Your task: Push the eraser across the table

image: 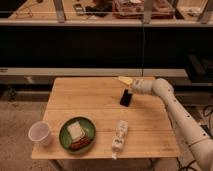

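Note:
The eraser, a small flat black block, lies on the light tan wooden table toward its far right part. My gripper sits at the end of the white arm that comes in from the right. It is above the eraser's far right edge, not touching it.
A green plate with a sandwich sits at the front left. A clear plastic cup stands at the front left corner. A white oblong packet lies at the front middle. The yellow item at the far edge is a finger of the gripper.

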Robot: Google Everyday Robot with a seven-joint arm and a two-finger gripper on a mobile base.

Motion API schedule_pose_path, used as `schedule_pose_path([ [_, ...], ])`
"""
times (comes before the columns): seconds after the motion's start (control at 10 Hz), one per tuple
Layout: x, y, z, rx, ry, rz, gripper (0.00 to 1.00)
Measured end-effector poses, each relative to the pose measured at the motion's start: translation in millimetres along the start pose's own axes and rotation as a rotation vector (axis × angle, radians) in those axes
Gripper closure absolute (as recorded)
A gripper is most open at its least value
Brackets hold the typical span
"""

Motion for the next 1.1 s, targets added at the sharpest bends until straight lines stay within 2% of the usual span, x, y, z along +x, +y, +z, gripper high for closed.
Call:
schedule_pose_path([
  [0.3, 1.2, 1.8, 0.4, -0.006, 0.004, 0.002, 0.20],
  [0.4, 6.0, 5.1, -0.3, -0.029, 0.018, -0.001, 0.20],
  [0.7, 39.8, 6.2, -12.4, -0.193, 0.109, -0.077, 0.23],
  [0.8, 55.4, -0.2, -24.8, -0.269, 0.157, -0.117, 0.31],
  [1.0, 77.7, -19.1, -64.5, -0.447, 0.254, -0.167, 0.54],
  [1.1, 82.1, -27.2, -82.8, -0.509, 0.291, -0.167, 0.60],
])
